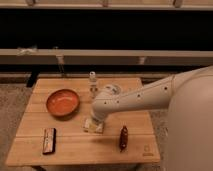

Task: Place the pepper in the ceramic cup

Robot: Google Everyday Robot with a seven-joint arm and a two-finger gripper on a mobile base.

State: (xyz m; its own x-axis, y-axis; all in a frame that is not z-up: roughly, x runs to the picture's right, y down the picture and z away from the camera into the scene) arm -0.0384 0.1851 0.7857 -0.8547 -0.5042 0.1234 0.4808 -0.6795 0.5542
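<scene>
The pepper [123, 137], slim and dark reddish-brown, lies on the wooden table [75, 145] near its front right. My gripper [94, 125] points down at the table's middle, left of the pepper and apart from it. The arm [135, 98] reaches in from the right and covers part of what is under the gripper. The ceramic cup does not show; it may be hidden by the gripper.
A round orange bowl [63, 102] sits at the left. A flat dark bar [49, 140] lies at the front left. A slim clear bottle [92, 83] stands at the back middle. Pale railings run behind the table.
</scene>
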